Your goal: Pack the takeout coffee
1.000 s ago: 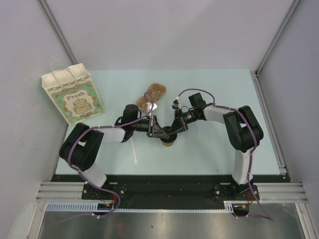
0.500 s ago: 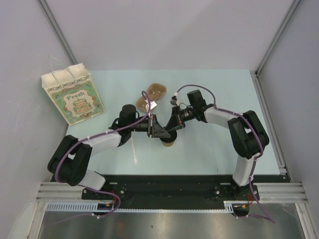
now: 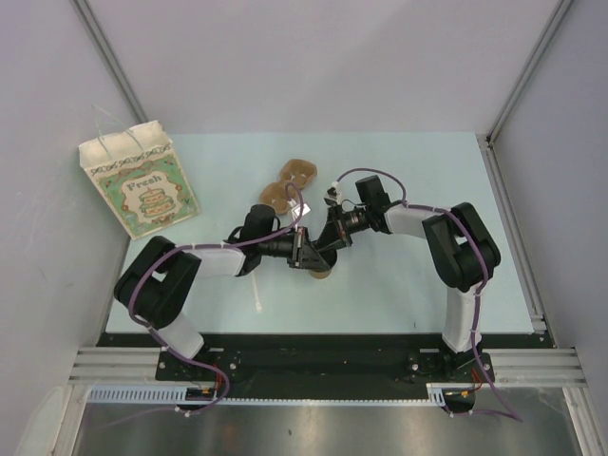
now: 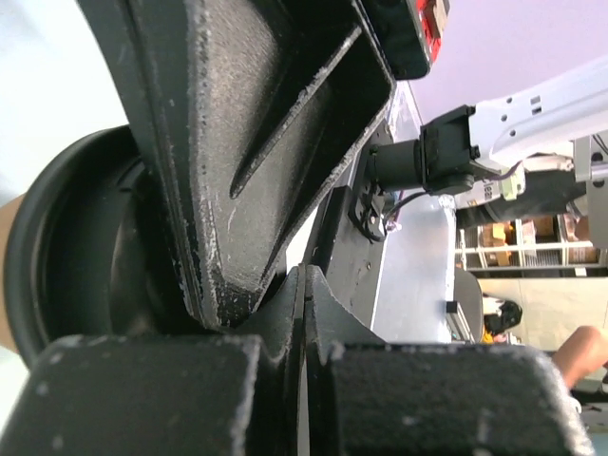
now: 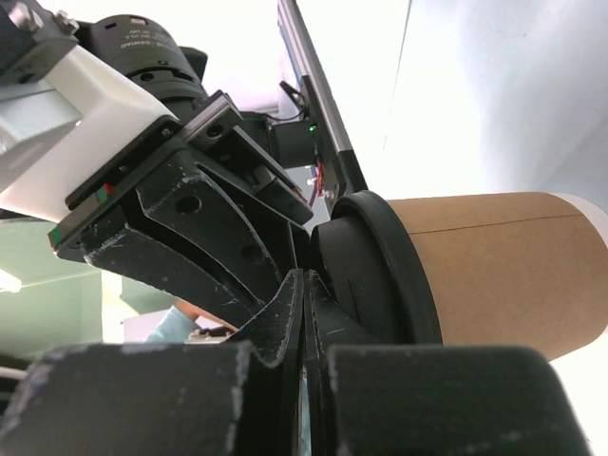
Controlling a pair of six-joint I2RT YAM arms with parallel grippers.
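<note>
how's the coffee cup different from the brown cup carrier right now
The coffee cup is capped by a black lid; the cup carrier is open, both holes seemingly empty. The cup sits beneath the left gripper and right gripper, jaws shut at its lid; the carrier lies farther back, nothing touching it. Both are brown.

We see the left gripper with its two fingers pressed together. The right gripper comes down to it, tip near tip. Behind both, at the left, is the round black lid of the takeout coffee.
</note>
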